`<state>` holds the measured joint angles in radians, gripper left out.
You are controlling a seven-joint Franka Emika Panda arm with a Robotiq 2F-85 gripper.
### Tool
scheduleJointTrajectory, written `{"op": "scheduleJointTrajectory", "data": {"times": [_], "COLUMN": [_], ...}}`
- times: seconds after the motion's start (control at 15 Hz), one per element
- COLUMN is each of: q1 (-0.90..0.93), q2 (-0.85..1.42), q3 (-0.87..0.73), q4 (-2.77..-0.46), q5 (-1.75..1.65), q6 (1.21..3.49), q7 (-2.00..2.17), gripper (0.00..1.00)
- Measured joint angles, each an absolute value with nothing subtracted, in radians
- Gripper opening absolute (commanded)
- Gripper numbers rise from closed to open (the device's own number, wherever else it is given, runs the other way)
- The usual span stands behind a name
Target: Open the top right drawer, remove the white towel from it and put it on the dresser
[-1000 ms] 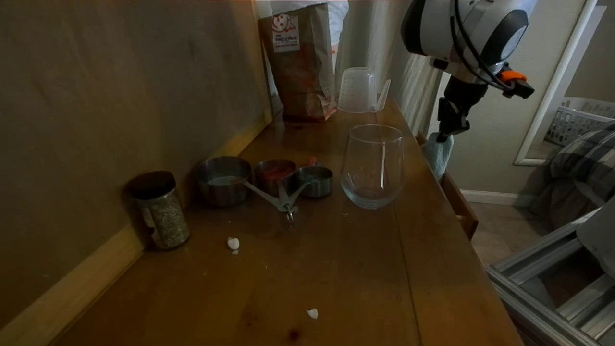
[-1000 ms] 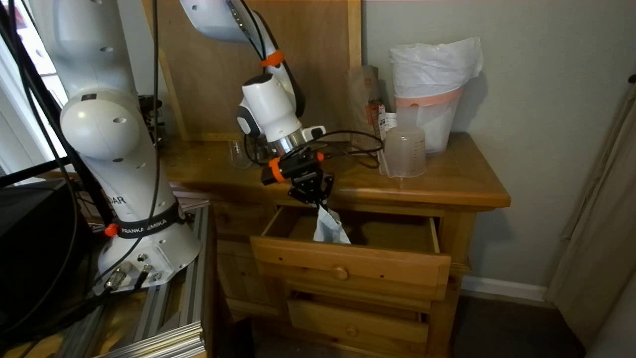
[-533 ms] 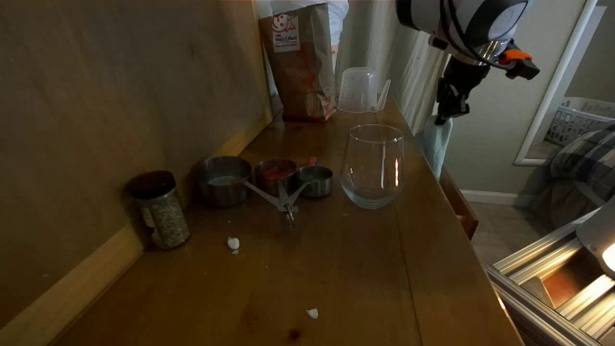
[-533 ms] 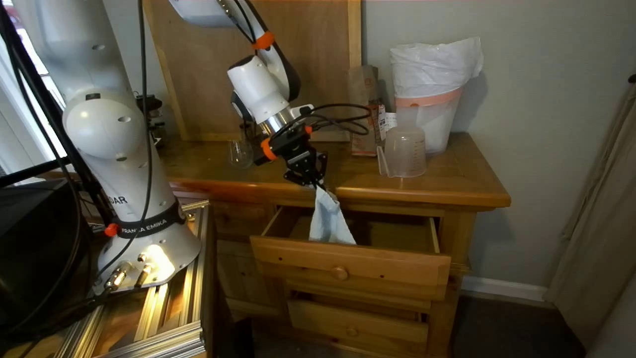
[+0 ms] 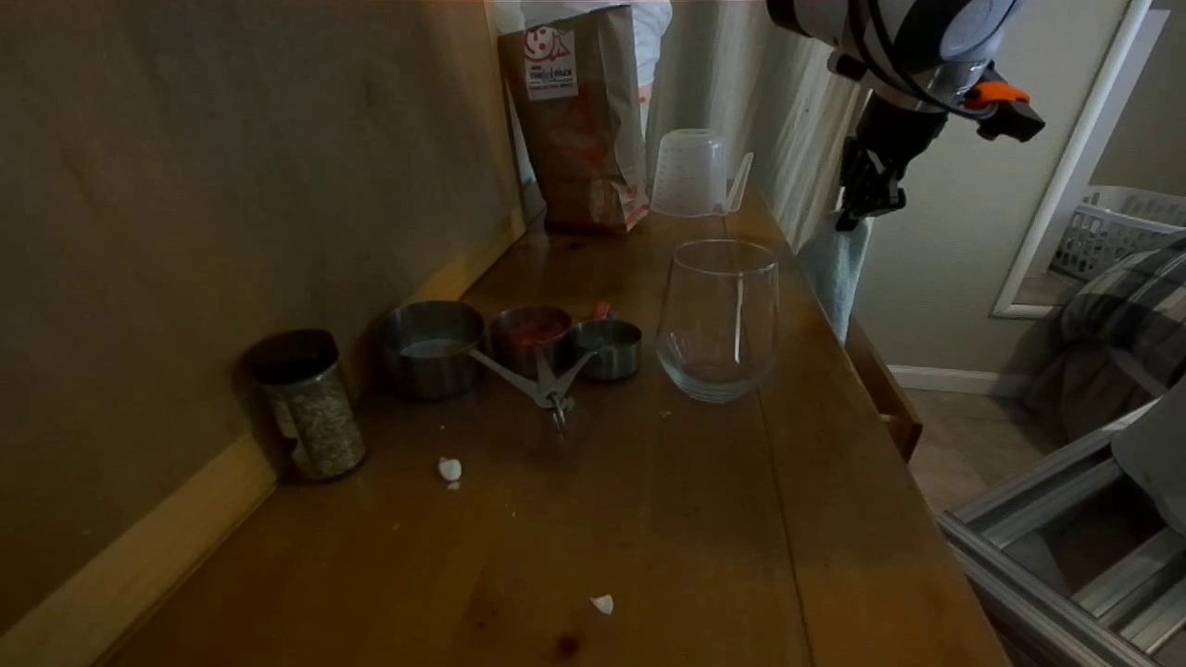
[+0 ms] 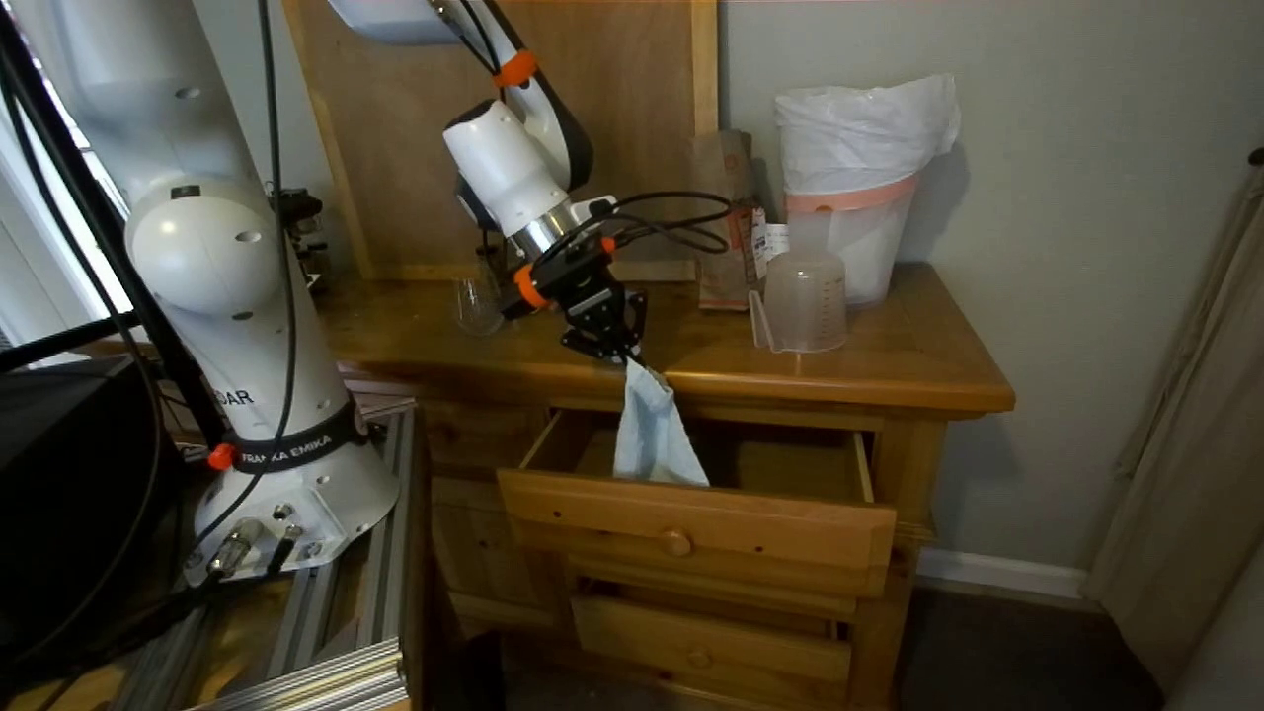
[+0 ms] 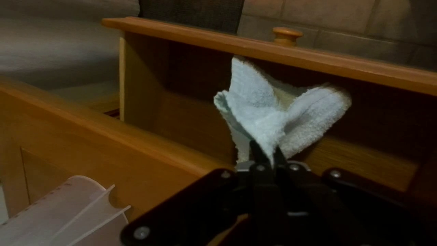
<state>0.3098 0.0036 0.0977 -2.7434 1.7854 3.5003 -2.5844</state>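
My gripper (image 6: 632, 357) is shut on the white towel (image 6: 656, 434) at its upper end, just above the level of the dresser top's front edge. The towel hangs down into the open top right drawer (image 6: 592, 512), and its lower end is hidden behind the drawer front. In the wrist view, the folded towel (image 7: 261, 118) is pinched between the fingertips (image 7: 268, 152), with the drawer (image 7: 205, 38) below. In an exterior view, the towel (image 5: 836, 269) hangs beside the edge of the dresser top (image 5: 649, 519) from the gripper (image 5: 851, 220).
On the dresser stand a clear measuring jug (image 6: 805, 301), a stemless glass (image 5: 718, 324), metal measuring cups (image 5: 431, 352), a spice jar (image 5: 315, 417), a paper bag (image 5: 579, 130) and a white-lined bin (image 6: 859, 227). A lower drawer (image 6: 711, 642) is slightly open.
My gripper has risen with the towel and shifted slightly left in the exterior view facing the drawers. More of the towel shows above the drawer front. The drawer has not moved.
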Motion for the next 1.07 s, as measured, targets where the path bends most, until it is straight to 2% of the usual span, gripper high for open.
{"op": "scheduleJointTrajectory", "data": {"times": [1.07], "q1": [0.387], "q2": [-0.158], "q3": [0.159], "q4": [-2.735], "q5": [1.804], "q6": [3.701], "q7": [-2.711], "gripper": [0.05]}}
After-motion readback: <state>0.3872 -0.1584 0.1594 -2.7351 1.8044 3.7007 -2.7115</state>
